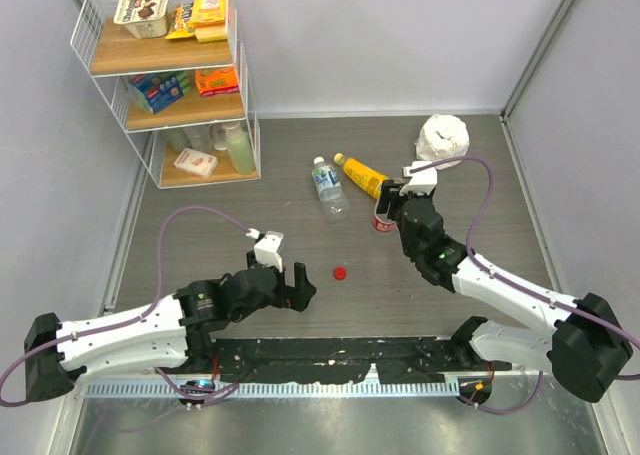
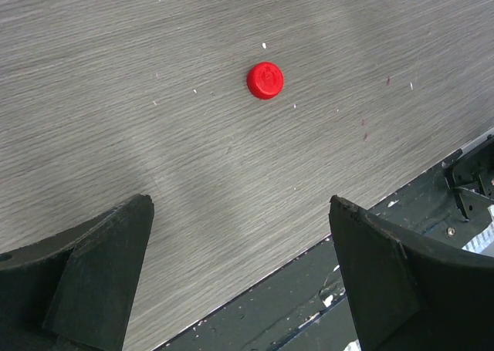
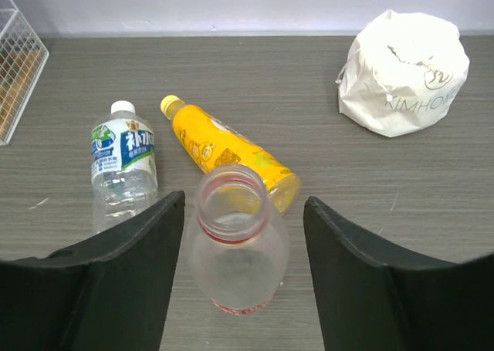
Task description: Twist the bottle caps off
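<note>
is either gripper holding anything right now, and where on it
Nothing is held. The left gripper is open and empty, short of the red cap. The right gripper straddles the neck of the uncapped bottle, jaws open, a gap showing.

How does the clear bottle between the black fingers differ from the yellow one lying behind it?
The clear bottle stands upright; the yellow bottle lies on its side. The clear bottle's mouth is open, capless; the yellow bottle wears its yellow cap. The clear bottle is see-through; the yellow bottle is opaque. Both are small plastic bottles on the table.
</note>
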Robot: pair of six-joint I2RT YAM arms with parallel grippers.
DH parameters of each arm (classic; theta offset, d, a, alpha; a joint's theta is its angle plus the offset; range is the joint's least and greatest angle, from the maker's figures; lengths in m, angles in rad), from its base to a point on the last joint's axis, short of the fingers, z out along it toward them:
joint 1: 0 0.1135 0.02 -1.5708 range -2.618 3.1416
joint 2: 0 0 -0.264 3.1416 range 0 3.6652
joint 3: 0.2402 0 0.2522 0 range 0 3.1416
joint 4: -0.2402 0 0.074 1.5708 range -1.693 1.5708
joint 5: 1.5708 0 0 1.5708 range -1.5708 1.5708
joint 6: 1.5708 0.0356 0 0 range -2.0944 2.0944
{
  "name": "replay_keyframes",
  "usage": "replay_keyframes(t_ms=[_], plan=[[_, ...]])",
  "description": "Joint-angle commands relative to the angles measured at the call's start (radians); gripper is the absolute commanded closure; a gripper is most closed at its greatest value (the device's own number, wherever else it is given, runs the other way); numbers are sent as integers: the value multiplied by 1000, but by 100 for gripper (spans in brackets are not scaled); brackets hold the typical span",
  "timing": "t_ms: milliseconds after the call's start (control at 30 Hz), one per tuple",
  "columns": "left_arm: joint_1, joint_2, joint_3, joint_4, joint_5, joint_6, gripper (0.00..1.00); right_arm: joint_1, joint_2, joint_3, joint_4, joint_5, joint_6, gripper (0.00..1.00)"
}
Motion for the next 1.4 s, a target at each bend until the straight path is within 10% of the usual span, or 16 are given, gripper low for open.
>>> replay_keyframes(t_ms=[0,300,1367], plan=[[2,-8,3,23,-3,16,0,-6,-51,81,-131,-21,67,25],[2,-4,7,3,-6,14,0,-8,-120,259,-314,-104,76,0],[0,75,58,-90,-32,-7,0,-8,423,889,-702,-367,70,1]])
